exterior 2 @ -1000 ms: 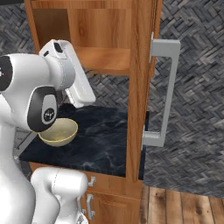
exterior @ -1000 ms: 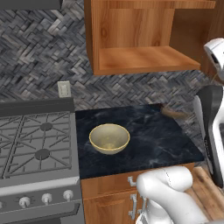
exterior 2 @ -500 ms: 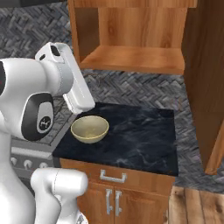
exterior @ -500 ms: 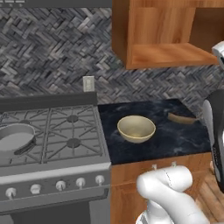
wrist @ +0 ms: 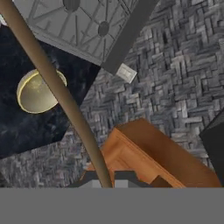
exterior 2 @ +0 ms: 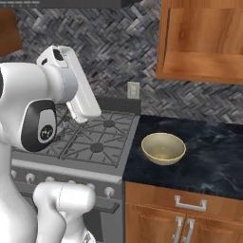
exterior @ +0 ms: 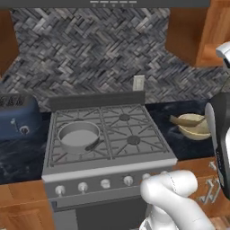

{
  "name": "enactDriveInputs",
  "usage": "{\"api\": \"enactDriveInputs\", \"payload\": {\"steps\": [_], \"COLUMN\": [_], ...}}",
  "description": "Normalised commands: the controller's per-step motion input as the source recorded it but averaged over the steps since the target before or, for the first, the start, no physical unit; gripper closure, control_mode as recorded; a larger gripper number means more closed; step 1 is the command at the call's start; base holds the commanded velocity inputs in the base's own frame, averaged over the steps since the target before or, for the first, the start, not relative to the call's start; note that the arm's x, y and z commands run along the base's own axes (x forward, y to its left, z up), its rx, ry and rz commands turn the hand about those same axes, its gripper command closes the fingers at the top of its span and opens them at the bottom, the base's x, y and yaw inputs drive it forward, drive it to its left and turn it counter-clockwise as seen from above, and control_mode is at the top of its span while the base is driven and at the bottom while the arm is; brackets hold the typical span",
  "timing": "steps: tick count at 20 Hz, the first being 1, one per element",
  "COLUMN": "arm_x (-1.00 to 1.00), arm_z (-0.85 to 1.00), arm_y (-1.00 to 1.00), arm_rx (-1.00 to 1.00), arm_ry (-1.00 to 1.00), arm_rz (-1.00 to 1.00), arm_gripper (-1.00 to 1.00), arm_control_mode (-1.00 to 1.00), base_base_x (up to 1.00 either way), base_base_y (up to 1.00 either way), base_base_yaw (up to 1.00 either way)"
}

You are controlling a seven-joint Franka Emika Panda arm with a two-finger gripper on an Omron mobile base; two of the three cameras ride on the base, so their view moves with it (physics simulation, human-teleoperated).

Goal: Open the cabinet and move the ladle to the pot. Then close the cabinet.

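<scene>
Brown ladle [wrist: 61, 96] clamped in the pincer [wrist: 108, 183], handle running out ahead for carrying; pot [exterior: 79, 136] waits on the stove; cabinet [exterior 2: 204, 40] open for return.

Arm raised and folded, jaws closed on the ladle

The white arm [exterior 2: 57, 95] rises from its base and bends at a dark elbow joint, the forearm angling down to the right in the right base view. In the hand view the gripper [wrist: 105, 183] is clamped on the thin handle of the ladle [wrist: 52, 83], which runs up and away from the fingertips.
</scene>
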Motion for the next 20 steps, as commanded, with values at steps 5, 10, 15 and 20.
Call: {"api": "enactDriveInputs", "payload": {"steps": [5,10,15,20], "arm_x": [0.00,0.00,0.00,0.00], "arm_z": [0.00,0.00,0.00,0.00], "arm_y": [0.00,0.00,0.00,0.00], "arm_rx": [0.00,0.00,0.00,0.00], "arm_ry": [0.00,0.00,0.00,0.00], "arm_rz": [0.00,0.00,0.00,0.00], "arm_gripper": [1.00,1.00,1.00,1.00], "arm_control_mode": [1.00,1.00,1.00,1.00], "base_base_x": [0.02,0.36,0.15,0.08], "base_base_y": [1.00,0.96,0.19,-0.04], "base_base_yaw": [0.00,-0.03,-0.15,-0.21]}}
